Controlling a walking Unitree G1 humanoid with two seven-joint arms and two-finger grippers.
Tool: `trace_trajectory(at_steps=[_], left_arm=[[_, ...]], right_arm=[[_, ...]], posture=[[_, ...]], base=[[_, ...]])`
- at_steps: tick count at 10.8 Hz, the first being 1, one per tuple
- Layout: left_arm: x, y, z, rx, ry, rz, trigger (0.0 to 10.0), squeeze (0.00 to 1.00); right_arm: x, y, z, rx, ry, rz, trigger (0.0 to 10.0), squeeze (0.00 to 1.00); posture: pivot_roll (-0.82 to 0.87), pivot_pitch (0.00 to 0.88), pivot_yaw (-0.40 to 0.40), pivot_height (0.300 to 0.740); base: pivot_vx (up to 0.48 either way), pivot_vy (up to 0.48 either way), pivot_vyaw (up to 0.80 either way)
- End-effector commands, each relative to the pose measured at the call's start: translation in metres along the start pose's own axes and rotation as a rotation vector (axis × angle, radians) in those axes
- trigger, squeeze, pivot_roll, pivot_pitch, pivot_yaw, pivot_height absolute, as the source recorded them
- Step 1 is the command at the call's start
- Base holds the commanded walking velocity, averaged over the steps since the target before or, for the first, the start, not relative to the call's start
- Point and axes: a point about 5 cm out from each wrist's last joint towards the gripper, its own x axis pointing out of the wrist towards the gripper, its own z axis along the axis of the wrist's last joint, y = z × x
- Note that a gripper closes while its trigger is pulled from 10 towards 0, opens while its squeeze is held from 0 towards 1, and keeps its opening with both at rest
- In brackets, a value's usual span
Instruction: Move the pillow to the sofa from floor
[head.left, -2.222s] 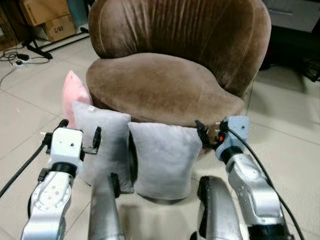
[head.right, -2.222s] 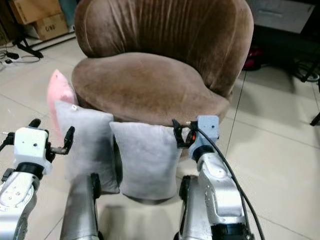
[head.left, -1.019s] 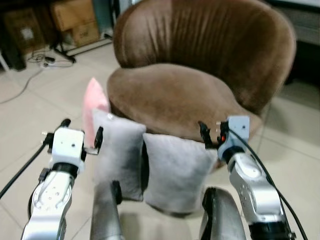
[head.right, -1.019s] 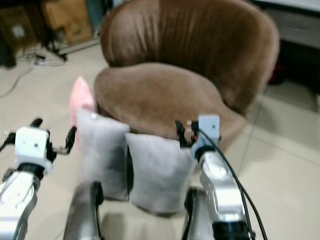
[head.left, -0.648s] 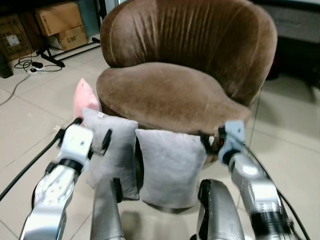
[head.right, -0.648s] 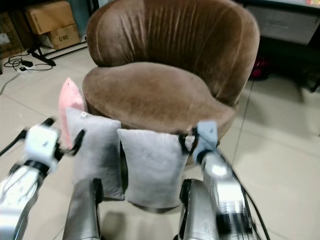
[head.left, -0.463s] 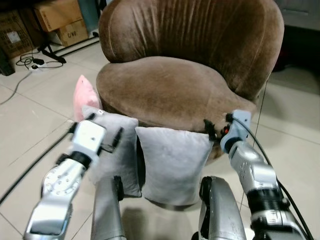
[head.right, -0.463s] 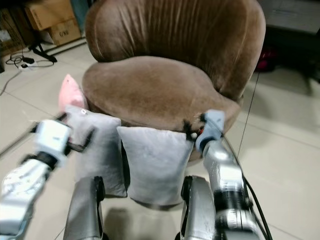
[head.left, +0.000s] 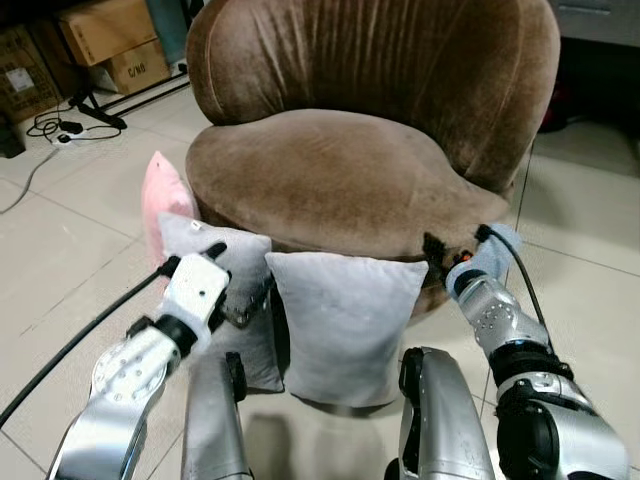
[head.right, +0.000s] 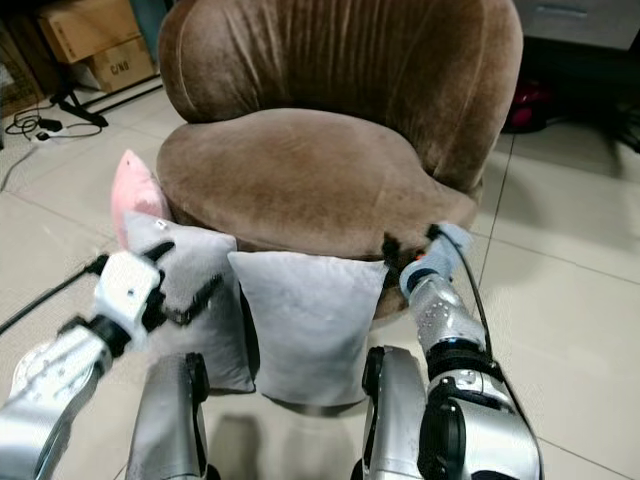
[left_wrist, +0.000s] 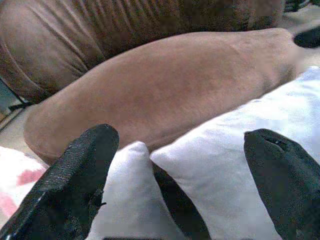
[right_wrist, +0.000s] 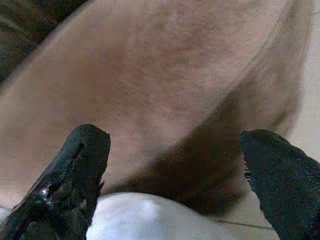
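Note:
Two grey pillows stand on the tile floor, leaning against the front of the brown sofa chair (head.left: 330, 170). My left gripper (head.left: 238, 280) is open, right in front of the left grey pillow (head.left: 258, 350). In the left wrist view its fingers (left_wrist: 85, 165) stand wide apart, framing both pillows' top corners. My right gripper (head.left: 438, 258) is open at the top right corner of the right grey pillow (head.left: 345, 320), close to the seat's edge. The right wrist view has that pillow's top (right_wrist: 145, 220) low between the fingers (right_wrist: 80, 165), with the seat behind.
A pink pillow (head.left: 160, 205) leans on the sofa's left side, behind the left grey pillow. Cardboard boxes (head.left: 100, 30) and floor cables (head.left: 60, 125) lie at the back left. Dark furniture (head.left: 600, 60) stands at the back right. Bare tiles (head.left: 580, 230) lie to the right.
My left gripper has swung forward and rightward to the left grey pillow. My right gripper has reached forward to the right pillow's top corner. The camera view has shifted slightly.

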Motion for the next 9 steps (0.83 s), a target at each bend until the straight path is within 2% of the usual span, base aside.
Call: trace_trajectory(at_steps=[1, 2, 3, 5, 6, 9], left_arm=[[-0.003, -0.001, 0.004, -0.005, -0.009, -0.024, 10.0, 0.0], [-0.01, -0.008, 0.001, -0.046, 0.017, -0.094, 10.0, 0.0], [-0.018, -0.012, -0.002, -0.068, 0.048, -0.145, 10.0, 0.0], [-0.026, -0.013, -0.001, -0.105, 0.061, -0.18, 10.0, 0.0], [-0.027, -0.012, 0.0, -0.098, 0.068, -0.184, 10.0, 0.0], [-0.029, -0.013, -0.001, -0.102, 0.083, -0.197, 10.0, 0.0]], right_arm=[[0.002, 0.007, 0.005, 0.073, -0.025, 0.04, 10.0, 1.0], [0.004, 0.013, -0.003, 0.133, 0.015, 0.09, 10.0, 1.0], [0.004, 0.012, -0.015, 0.11, 0.049, 0.058, 10.0, 1.0], [0.003, 0.007, -0.032, 0.062, 0.111, -0.008, 10.0, 1.0], [0.002, 0.01, -0.039, -0.003, 0.12, -0.018, 10.0, 0.0], [0.0, 0.018, -0.06, 0.014, 0.216, 0.015, 10.0, 0.0]], posture=[[-0.06, 0.008, 0.031, 0.423], [-0.05, 0.013, 0.025, 0.423], [-0.05, 0.015, 0.021, 0.423], [-0.04, 0.016, 0.023, 0.423], [-0.03, 0.016, 0.025, 0.423], [-0.04, 0.016, 0.028, 0.423]], base=[[0.0, 0.0, 0.0], [0.0, 0.0, 0.0], [0.0, 0.0, 0.0], [0.0, 0.0, 0.0], [0.0, 0.0, 0.0], [0.0, 0.0, 0.0]])
